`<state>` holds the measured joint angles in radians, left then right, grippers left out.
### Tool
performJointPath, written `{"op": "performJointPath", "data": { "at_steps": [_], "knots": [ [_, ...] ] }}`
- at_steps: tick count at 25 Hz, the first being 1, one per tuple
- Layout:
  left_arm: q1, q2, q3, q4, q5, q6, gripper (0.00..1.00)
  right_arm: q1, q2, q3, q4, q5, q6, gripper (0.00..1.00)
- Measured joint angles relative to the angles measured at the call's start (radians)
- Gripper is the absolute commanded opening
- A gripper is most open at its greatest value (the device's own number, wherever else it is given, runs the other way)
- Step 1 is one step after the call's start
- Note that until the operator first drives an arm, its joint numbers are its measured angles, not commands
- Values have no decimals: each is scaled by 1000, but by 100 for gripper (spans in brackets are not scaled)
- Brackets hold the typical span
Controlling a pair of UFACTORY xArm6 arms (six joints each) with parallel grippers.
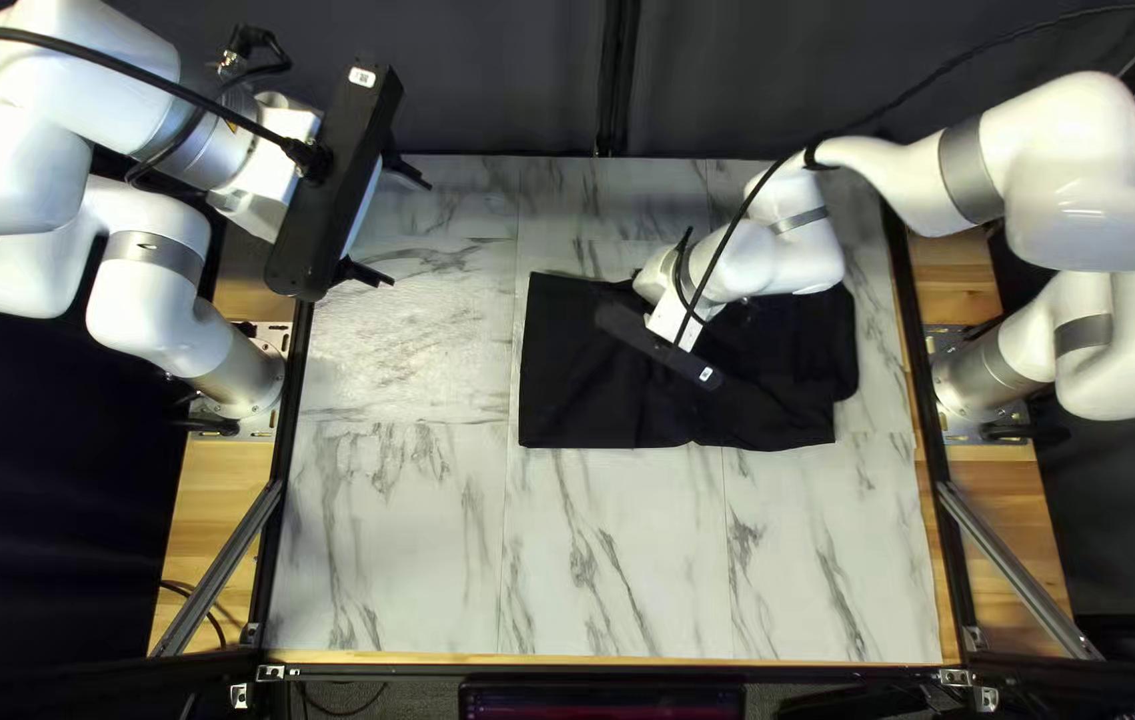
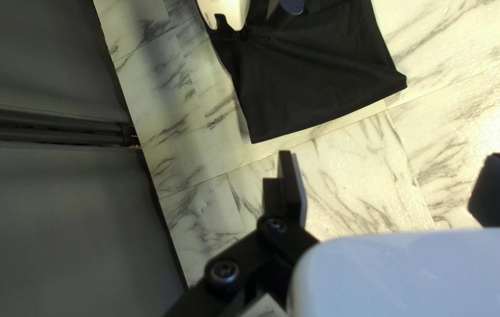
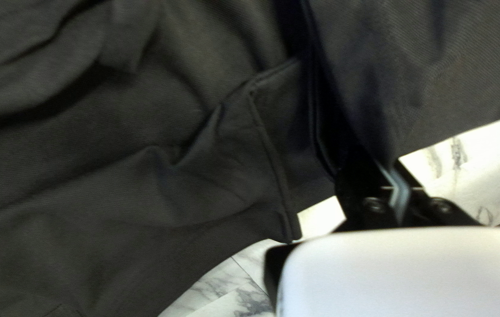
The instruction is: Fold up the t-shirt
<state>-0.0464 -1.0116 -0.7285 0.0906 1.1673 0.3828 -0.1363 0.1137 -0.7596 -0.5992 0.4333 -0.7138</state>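
Note:
The black t-shirt [image 1: 594,387] lies folded into a wide, wrinkled rectangle right of the table's middle in the top left view. Over its upper middle is my right gripper [image 1: 658,344], its fingertips hidden there. The right wrist view shows the right gripper [image 3: 379,167] shut on a pinched part of the t-shirt [image 3: 215,182], with cloth rising in folds from the fingers. My left gripper [image 1: 404,227] hangs above the table's far left part, apart from the cloth. In the left wrist view, the left gripper [image 2: 388,176] is open and empty, with the t-shirt [image 2: 320,82] lying ahead of it.
Bare marble-patterned tabletop [image 1: 394,534] extends left of the cloth and along the near side. A dark curtain [image 1: 488,80] hangs behind the far edge. My right arm [image 1: 781,240] reaches over the cloth's far right part, and a black cable [image 1: 741,220] crosses in front of it.

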Motion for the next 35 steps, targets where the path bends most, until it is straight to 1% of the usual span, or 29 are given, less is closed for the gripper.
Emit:
{"op": "performJointPath", "data": {
  "at_steps": [4,7,10,15,21,26,27,28,29,30,31,32,35],
  "knots": [
    [0,0,0,0,0,0,100,63,-52,0,-28,52,86,100],
    [0,0,0,0,0,0,100,124,-64,-16,-55,81,147,100],
    [0,0,0,0,0,0,100,190,-41,-51,-90,98,211,100],
    [0,0,0,0,0,0,100,297,35,-111,-142,118,314,100],
    [0,0,0,0,0,0,100,362,115,-137,-182,83,388,100],
    [0,0,0,0,0,0,100,368,154,-137,-197,45,406,100],
    [0,0,0,0,0,0,100,364,165,-140,-200,36,407,96],
    [0,0,0,0,0,0,100,360,176,-144,-203,27,406,71],
    [0,0,0,0,0,0,100,356,186,-148,-205,18,405,55],
    [0,0,0,0,0,0,100,352,194,-152,-207,11,403,20],
    [0,0,0,0,0,0,100,349,202,-155,-209,3,400,1],
    [0,0,0,0,0,0,100,346,206,-157,-210,0,399,0],
    [0,0,0,0,0,0,100,340,216,-161,-209,-11,389,0]
  ]
}}
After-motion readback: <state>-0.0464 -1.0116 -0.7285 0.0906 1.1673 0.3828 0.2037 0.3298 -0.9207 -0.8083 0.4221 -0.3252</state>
